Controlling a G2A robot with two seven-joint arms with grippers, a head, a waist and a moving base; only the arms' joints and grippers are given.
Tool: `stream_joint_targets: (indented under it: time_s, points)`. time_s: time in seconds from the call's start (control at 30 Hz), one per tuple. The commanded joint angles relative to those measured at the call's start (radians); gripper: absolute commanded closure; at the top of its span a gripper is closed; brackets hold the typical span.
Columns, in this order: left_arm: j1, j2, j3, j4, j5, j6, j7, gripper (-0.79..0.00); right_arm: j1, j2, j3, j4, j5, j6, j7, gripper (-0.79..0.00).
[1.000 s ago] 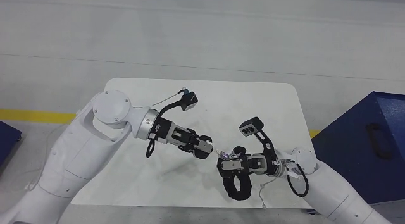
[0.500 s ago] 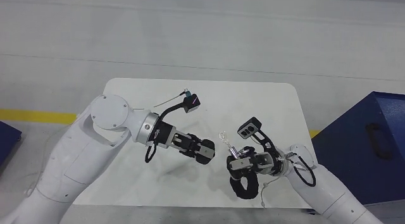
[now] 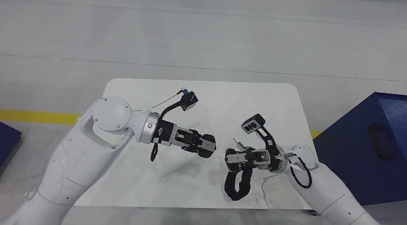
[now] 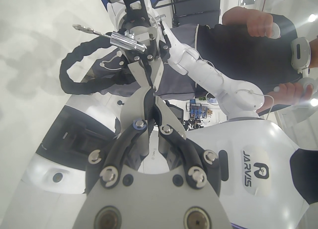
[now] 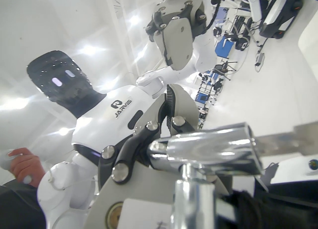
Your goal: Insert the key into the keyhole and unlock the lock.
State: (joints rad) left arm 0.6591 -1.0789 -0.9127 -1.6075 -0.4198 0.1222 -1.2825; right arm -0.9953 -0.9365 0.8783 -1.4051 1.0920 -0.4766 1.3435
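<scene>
My right gripper [image 3: 234, 159] is shut on the chrome lock [image 4: 127, 41], which it holds above the white table [image 3: 267, 104]. The lock [image 5: 211, 148] has a black cable loop [image 3: 238, 185] drooping from it toward the table's front edge, also seen as cable loop [image 4: 69, 76]. A flat silver key [image 4: 85, 30] sticks out of one end of the lock cylinder; the key [image 5: 285, 140] points away from the fingers. My left gripper [image 3: 205, 143] hovers a short way from the lock, shut, with nothing visible between its fingers [image 4: 159, 105]. Left gripper [image 5: 171, 66] faces the right one tip to tip.
A dark blue cabinet [image 3: 375, 142] stands off the table's right side. A yellow floor line [image 3: 38, 115] runs behind the table's left edge. Bare tabletop lies beyond both grippers toward the far edge.
My left gripper has stayed shut and barely moved. The right gripper has turned the lock, and the cable loop has swung a little to the left.
</scene>
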Motion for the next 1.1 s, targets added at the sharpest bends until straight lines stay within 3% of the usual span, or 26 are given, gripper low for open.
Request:
stream_joint_targets:
  time_s: [0.0,0.27,0.37,0.4,0.43,0.47,0.5,0.67,0.93,1.07]
  points:
    - [0.001,-0.001,0.007,-0.002,0.008,0.006,0.005,0.0,0.0,-0.002,0.009,0.012,-0.041,-0.021,-0.023,0.0]
    - [0.002,-0.006,0.023,0.011,0.012,0.012,0.026,0.0,-0.021,-0.006,0.05,-0.082,-0.29,-0.152,-0.152,0.0]
    - [0.007,-0.007,0.017,0.022,-0.001,0.011,0.043,-0.022,-0.029,-0.01,0.059,-0.047,-0.294,-0.158,-0.185,0.0]
    - [0.008,-0.007,0.014,0.021,0.005,0.016,0.05,-0.172,-0.026,-0.011,0.061,-0.045,-0.306,-0.163,-0.191,0.0]
    - [0.008,-0.007,0.014,0.021,0.005,0.016,0.05,-0.237,-0.026,-0.011,0.061,-0.045,-0.306,-0.163,-0.191,0.0]
    - [0.008,-0.007,0.014,0.021,0.005,0.016,0.05,-0.434,-0.026,-0.011,0.061,-0.045,-0.306,-0.163,-0.191,0.0]
    - [0.008,-0.007,0.014,0.021,0.005,0.016,0.05,-0.782,-0.026,-0.011,0.061,-0.045,-0.306,-0.163,-0.191,0.0]
    - [0.008,-0.007,0.014,0.021,0.005,0.016,0.05,-0.785,-0.033,-0.012,0.066,-0.066,-0.333,-0.162,-0.215,0.0]
    - [0.009,-0.018,-0.013,0.056,-0.095,0.047,0.162,-0.785,-0.087,-0.008,0.075,-0.168,-0.48,-0.215,-0.215,0.0]
    - [-0.036,-0.032,0.028,0.12,-0.102,0.154,0.166,-0.785,-0.105,-0.005,0.08,-0.191,-0.467,-0.208,-0.208,0.0]
